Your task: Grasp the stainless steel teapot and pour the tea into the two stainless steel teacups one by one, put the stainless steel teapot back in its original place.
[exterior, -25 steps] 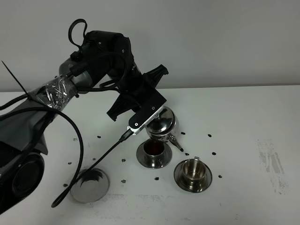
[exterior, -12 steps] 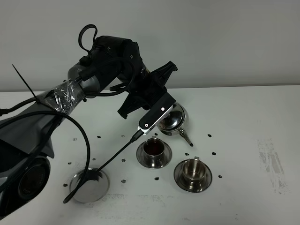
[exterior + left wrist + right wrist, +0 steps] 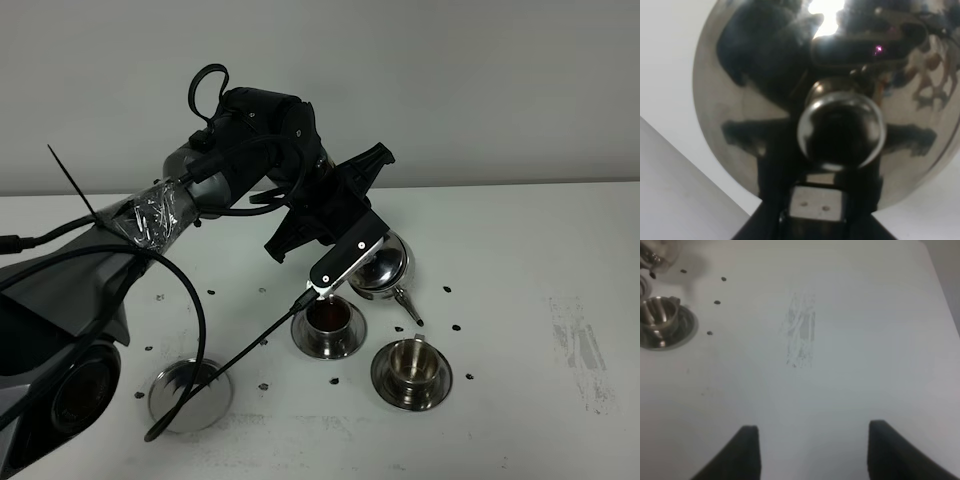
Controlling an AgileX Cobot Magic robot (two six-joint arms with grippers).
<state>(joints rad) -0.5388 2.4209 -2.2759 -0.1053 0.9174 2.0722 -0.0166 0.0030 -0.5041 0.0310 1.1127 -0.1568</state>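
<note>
Left hand (image 3: 358, 252) clamped on stainless steel teapot (image 3: 385, 265) | we find teapot further right than a second ago, clear of left teacup (image 3: 327, 318), which holds tea | spout above empty right teacup (image 3: 410, 365) | we judge second pour due

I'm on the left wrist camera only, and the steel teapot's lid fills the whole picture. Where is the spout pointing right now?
Observer: The high camera shows the steel teapot tipped in the left gripper, with its spout angled down toward the right-hand teacup. I cannot tell whether the tip is over the rim.
Operator: Has either cup got tea in it?
Observer: The left-hand teacup holds dark tea. The right-hand one looks empty.
</note>
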